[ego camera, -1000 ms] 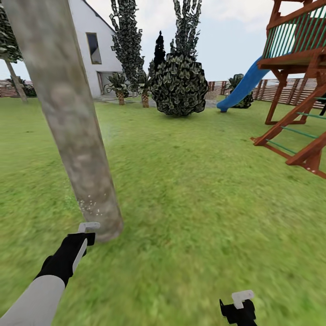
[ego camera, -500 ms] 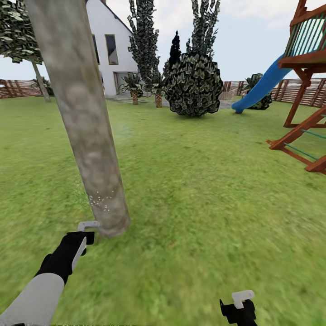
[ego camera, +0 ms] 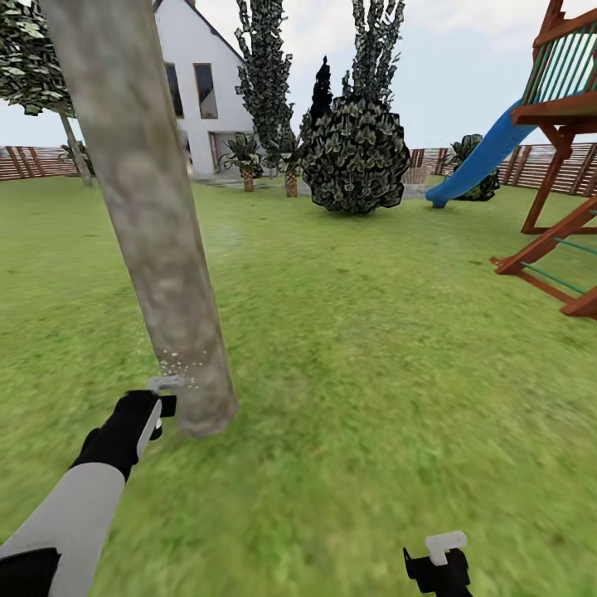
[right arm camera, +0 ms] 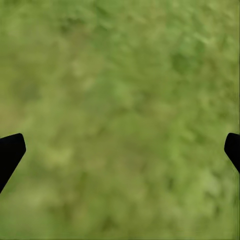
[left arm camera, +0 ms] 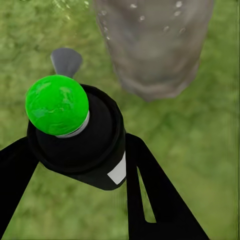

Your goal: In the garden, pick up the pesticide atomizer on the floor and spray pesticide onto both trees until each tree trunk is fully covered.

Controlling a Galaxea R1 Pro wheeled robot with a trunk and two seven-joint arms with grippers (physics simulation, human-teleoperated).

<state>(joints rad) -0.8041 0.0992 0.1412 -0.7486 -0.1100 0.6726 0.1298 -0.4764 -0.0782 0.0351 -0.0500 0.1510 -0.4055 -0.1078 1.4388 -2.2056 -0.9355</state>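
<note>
Left hand is clamped on the atomizer, speckling the near trunk low down only. Far tree looks untouched; right hand hangs wide open, empty.

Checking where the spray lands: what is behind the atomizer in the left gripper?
Behind the pesticide atomizer, held in the left gripper, stands the tree trunk base, flecked with pale droplets, on grass. The trunk's far side is hidden.
</note>
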